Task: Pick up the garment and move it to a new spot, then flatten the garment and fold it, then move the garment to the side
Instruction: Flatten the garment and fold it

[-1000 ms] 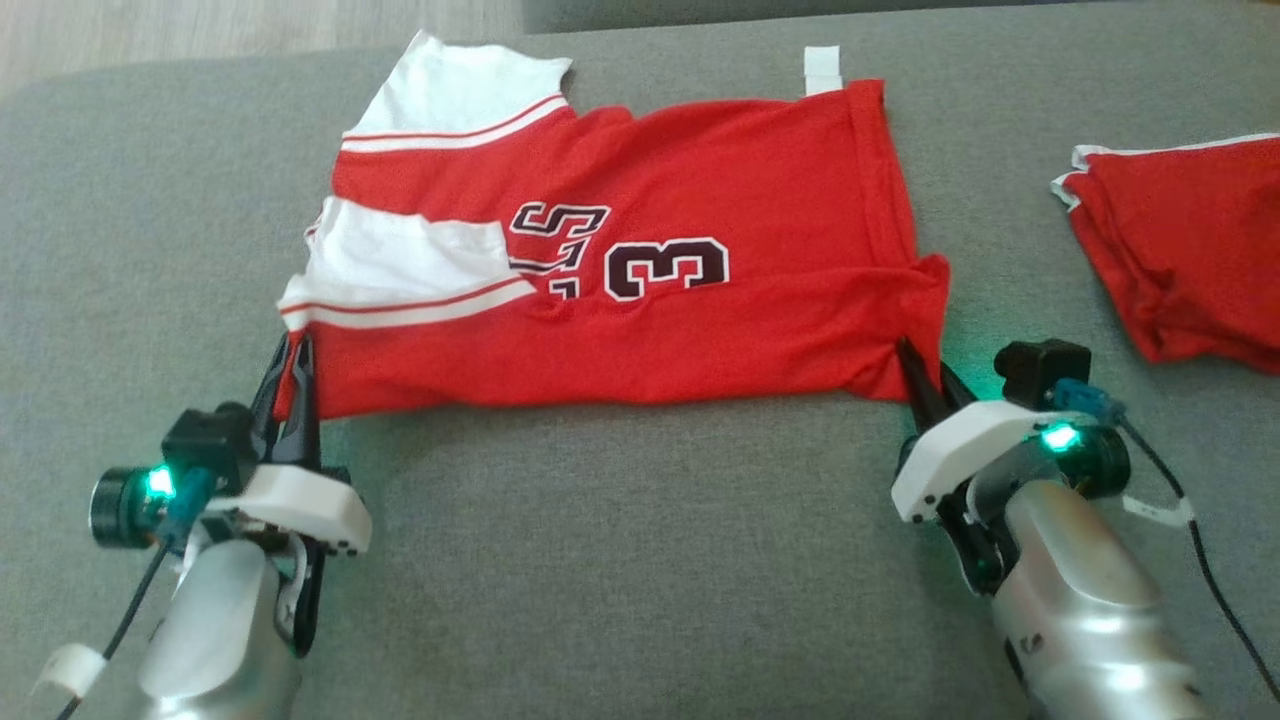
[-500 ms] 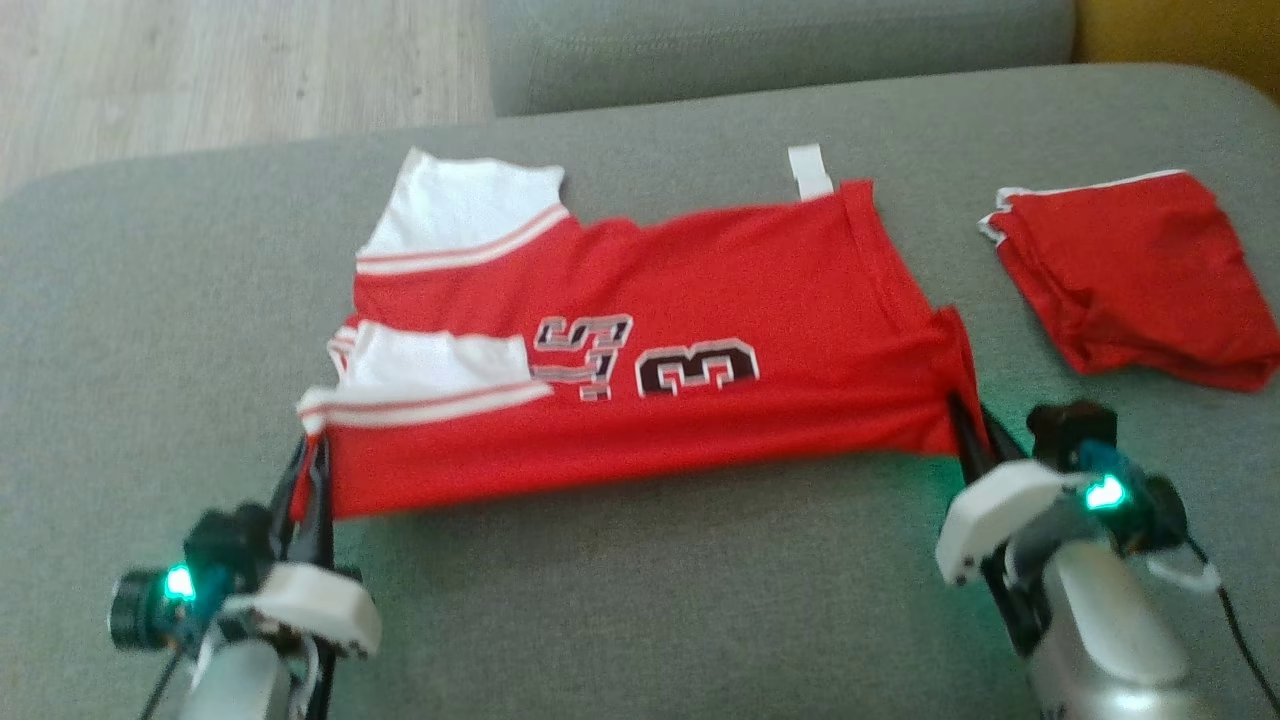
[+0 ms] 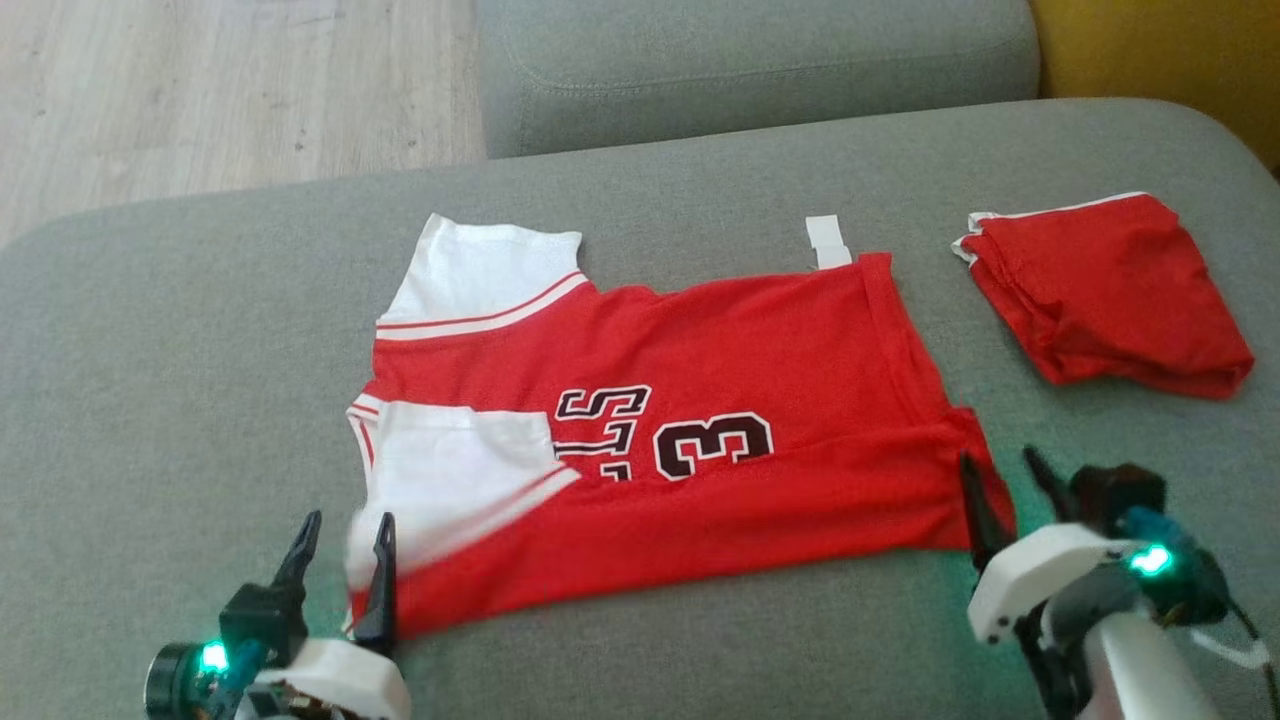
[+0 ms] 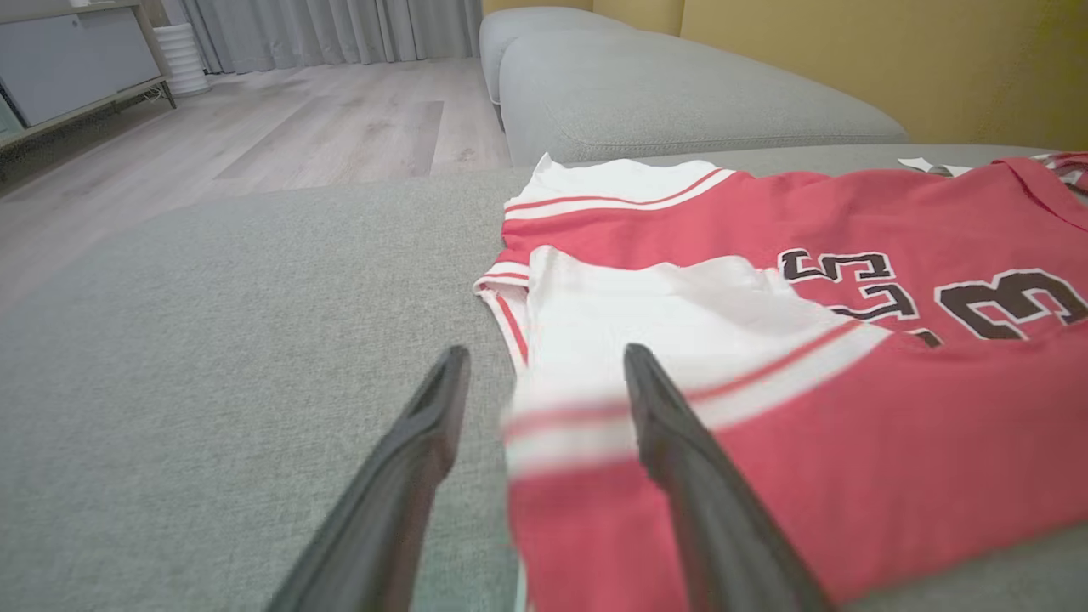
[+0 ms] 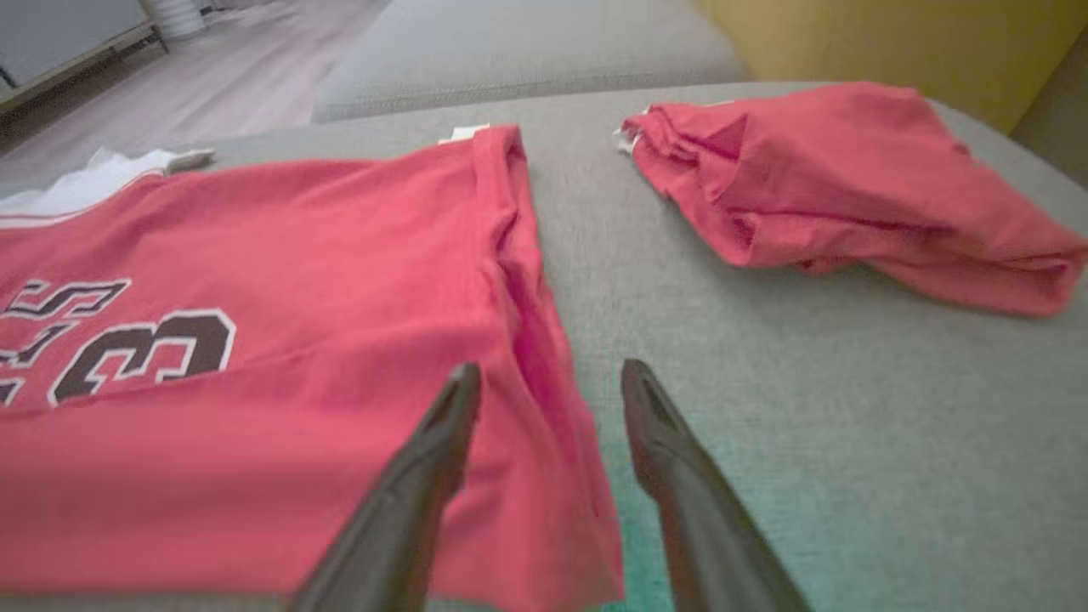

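The jersey is being left spread on the grey sofa cushion, number side up. Its long axis is running crosswise to the robot, with the white sleeve and shoulder end lying toward the robot's left and the hem toward its right. A second red garment is being kept apart from it, bunched at the far right of the cushion.

The left gripper is being held at the near left corner with its jaws wide apart. In the left wrist view the same gripper is being shown astride that corner, the blurred striped edge lying between the fingers, but nothing is being pinched. The right gripper is being held at the near right corner, its jaws likewise wide. In the right wrist view this gripper is being shown with one finger over the red cloth and the other over bare cushion, so the side edge is being straddled, not gripped.

The coming move is being judged as a fresh grasp for a fold. It is being turned on one fact: the cloth is lying ahead of both sets of jaws, and each arm is being kept nearest its own corner. The near long edge has just been let go by both, to be left as the open grippers are moved forward past the near corners.
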`<state>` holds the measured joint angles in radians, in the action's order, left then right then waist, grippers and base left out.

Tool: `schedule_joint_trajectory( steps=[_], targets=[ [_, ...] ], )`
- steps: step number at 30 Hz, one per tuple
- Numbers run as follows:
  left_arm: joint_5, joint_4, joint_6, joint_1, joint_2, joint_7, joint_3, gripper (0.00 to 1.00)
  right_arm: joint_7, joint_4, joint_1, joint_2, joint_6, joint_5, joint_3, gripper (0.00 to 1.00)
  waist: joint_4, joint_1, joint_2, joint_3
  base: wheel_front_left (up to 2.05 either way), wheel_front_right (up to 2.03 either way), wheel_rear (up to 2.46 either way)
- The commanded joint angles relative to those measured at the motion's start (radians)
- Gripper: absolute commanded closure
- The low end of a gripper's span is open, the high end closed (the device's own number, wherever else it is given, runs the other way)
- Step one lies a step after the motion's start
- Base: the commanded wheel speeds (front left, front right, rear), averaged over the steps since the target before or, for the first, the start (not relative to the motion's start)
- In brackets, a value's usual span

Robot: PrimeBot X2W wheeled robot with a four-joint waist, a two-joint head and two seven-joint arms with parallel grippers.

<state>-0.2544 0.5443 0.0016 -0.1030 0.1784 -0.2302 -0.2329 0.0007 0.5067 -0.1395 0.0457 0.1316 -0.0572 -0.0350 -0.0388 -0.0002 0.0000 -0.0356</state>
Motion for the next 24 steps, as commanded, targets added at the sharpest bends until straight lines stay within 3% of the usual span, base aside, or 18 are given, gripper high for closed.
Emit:
schedule_joint_trajectory(
  steps=[1,12,20,24],
  targets=[
    [-0.003,-0.034,0.013,-0.045,0.011,-0.011,0.028,0.00,-0.019,-0.053,-0.028,0.004,-0.001,0.000,0.017,0.00,-0.002,0.0002,0.0000,-0.007,0.00,0.00,0.00],
    [0.011,-0.224,0.009,-0.099,-0.003,-0.031,0.072,0.00,-0.153,-0.220,-0.054,0.004,-0.001,0.005,-0.036,0.00,-0.004,0.0002,0.0000,-0.079,0.00,0.00,0.00],
    [0.034,-0.240,-0.052,-0.248,0.053,-0.027,0.080,0.00,-0.152,-0.275,-0.129,0.004,-0.001,0.008,-0.021,0.00,-0.028,0.0002,0.0000,-0.168,0.00,0.00,0.00],
    [0.015,-0.212,-0.093,-0.361,0.095,0.037,0.071,0.00,-0.141,-0.294,-0.174,0.004,-0.001,0.014,-0.007,0.00,-0.047,0.0002,0.0000,-0.211,0.00,0.00,0.00]
  ],
)
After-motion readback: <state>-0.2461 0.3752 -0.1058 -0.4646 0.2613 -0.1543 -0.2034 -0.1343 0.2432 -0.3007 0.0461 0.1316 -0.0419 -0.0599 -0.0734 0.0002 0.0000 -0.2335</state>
